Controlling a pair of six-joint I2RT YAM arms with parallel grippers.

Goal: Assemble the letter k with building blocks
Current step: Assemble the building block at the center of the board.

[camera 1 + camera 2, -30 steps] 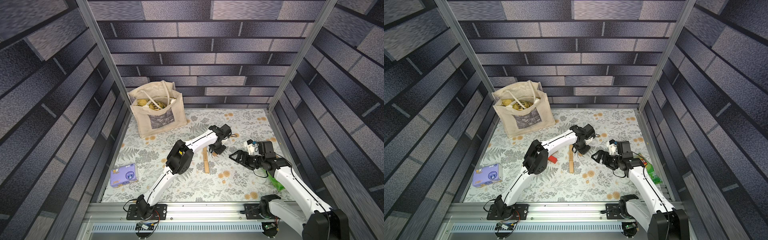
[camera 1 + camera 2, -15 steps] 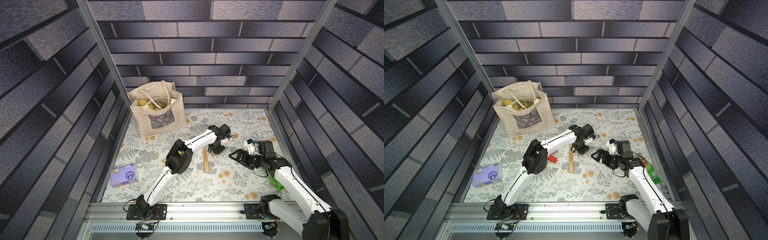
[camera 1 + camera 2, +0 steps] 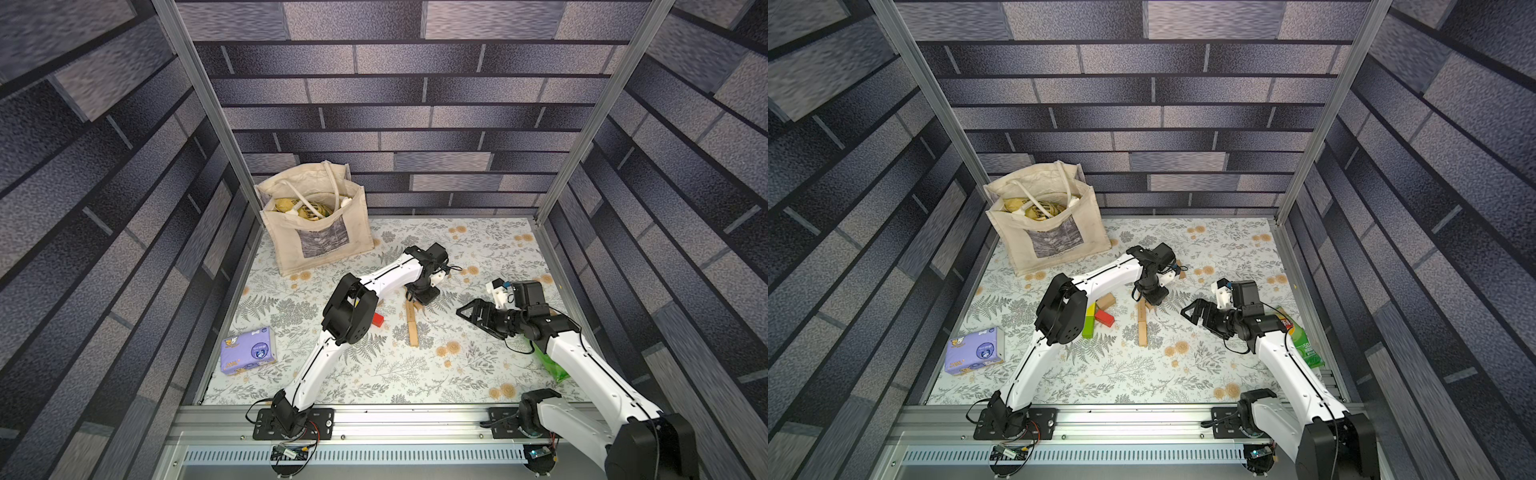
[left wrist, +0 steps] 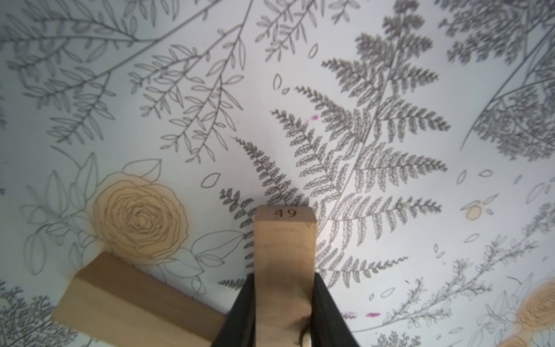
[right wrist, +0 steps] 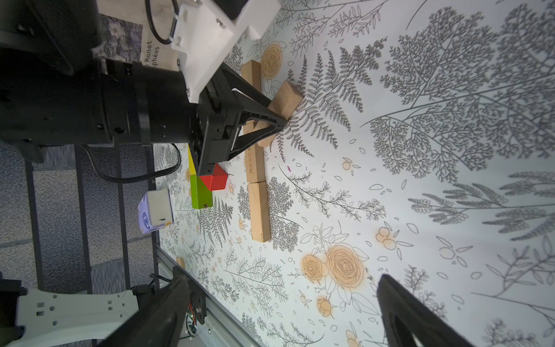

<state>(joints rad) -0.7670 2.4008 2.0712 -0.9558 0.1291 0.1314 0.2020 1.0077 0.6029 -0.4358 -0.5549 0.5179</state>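
Note:
My left gripper (image 4: 283, 276) is shut on a plain wooden block (image 4: 285, 240) whose end is marked 49. The block lies slanted on the mat (image 5: 286, 97), beside a straight row of plain blocks (image 3: 1142, 326) (image 3: 411, 326). One of the row's blocks (image 4: 129, 300) shows close beside the held one. In both top views the left gripper (image 3: 428, 297) (image 3: 1156, 297) points down at the row's far end. Red (image 3: 1104, 318), green (image 3: 1089, 328), yellow (image 3: 1091, 309) and plain (image 3: 1106, 300) blocks lie left of the row. My right gripper (image 3: 467, 311) (image 5: 282, 285) hovers open and empty to the right.
A canvas tote bag (image 3: 320, 224) stands at the back left. A purple tissue pack (image 3: 248, 351) lies near the front left. A green crisp packet (image 3: 1304, 340) lies under the right arm by the right wall. The left arm's elbow (image 3: 349, 309) hangs over the coloured blocks.
The left wrist has edged slightly to the left, still holding its block. The right arm has not moved.

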